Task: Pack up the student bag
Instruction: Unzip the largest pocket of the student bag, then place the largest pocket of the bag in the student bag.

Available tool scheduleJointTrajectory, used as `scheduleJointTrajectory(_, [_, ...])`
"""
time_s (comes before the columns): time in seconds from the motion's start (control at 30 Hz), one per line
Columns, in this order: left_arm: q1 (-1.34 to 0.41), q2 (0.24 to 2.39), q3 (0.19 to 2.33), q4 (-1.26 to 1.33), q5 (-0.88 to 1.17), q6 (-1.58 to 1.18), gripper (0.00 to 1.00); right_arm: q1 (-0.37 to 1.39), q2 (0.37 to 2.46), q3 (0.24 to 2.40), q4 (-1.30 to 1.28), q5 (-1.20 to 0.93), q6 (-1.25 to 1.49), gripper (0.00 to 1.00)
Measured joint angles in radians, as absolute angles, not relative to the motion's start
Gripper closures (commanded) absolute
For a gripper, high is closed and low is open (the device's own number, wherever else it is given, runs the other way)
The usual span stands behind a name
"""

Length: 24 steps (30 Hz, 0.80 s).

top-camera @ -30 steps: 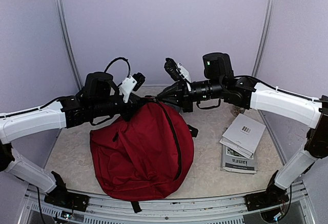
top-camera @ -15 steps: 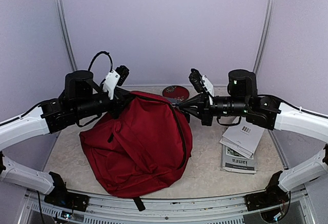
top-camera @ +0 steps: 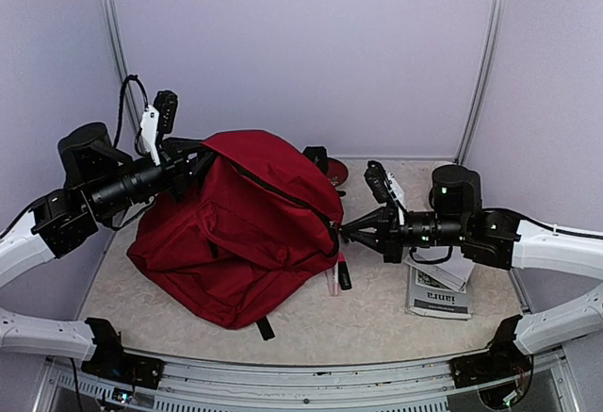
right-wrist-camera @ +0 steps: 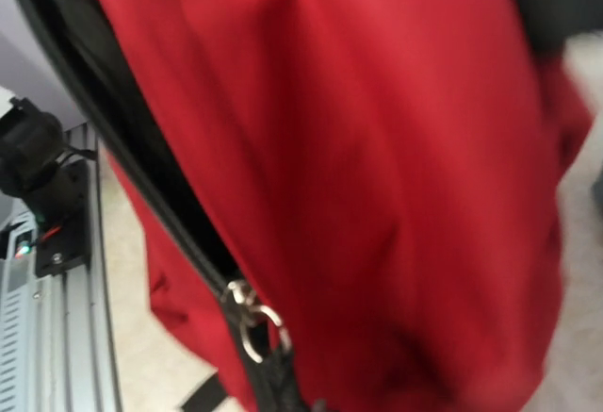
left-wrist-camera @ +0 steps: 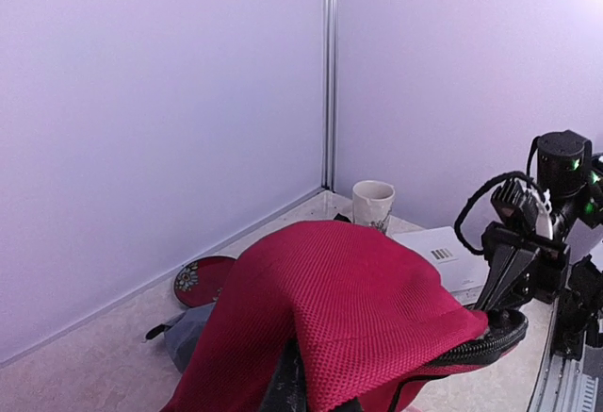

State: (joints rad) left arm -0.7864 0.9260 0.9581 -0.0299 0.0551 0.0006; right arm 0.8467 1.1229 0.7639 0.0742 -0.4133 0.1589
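Observation:
The student bag (top-camera: 236,233), dark red with black zips, sits left of centre, its top pulled up into a peak. My left gripper (top-camera: 200,155) is shut on that peak of fabric; in the left wrist view the red cloth (left-wrist-camera: 358,308) drapes over the fingers and hides them. My right gripper (top-camera: 345,233) is shut on the pull tab of the bag's black zip at its right side. The right wrist view, blurred, shows the zip track and a metal pull ring (right-wrist-camera: 251,322) just above the jaws, with the red bag wall (right-wrist-camera: 377,167) filling the frame.
A dark red plate (top-camera: 331,169) lies behind the bag. A grey pouch (left-wrist-camera: 191,325) lies by the bag's far side. A paper cup (left-wrist-camera: 374,206) stands near the back right corner. A white booklet (top-camera: 459,271) and a magazine (top-camera: 437,299) lie at the right.
Both arms have spread apart. The left gripper pulled the bag's top up and to the left; the right gripper dropped lower and rightward along the zip edge. The bag shifted left, uncovering the plate.

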Motion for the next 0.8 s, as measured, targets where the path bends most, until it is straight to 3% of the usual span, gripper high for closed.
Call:
scheduleJointTrajectory(0.17, [-0.782,0.896,0.902,0.025,0.065,-0.023,1.00,0.847,1.177,0.702,0.146,-0.429,0.197,1.00])
scheduleJointTrajectory(0.33, [-0.778,0.884,0.804,0.097,0.137,-0.076,1.00,0.836,1.199,0.713,0.133,-0.263,0.212,1.00])
scheduleJointTrajectory(0.6, [-0.905,0.754,0.650,0.127,0.130,-0.035,1.00,0.751,1.209,0.938,0.102,-0.115,0.172,1.00])
scheduleJointTrajectory(0.67, [-1.022,0.714,0.629,0.129,0.088,0.014,0.89,0.751,1.227,1.011,0.103,-0.105,0.150,1.00])
scheduleJointTrajectory(0.8, [-1.181,0.680,0.583,0.120,0.064,0.094,0.77,0.750,1.244,1.084,0.104,-0.126,0.120,1.00])
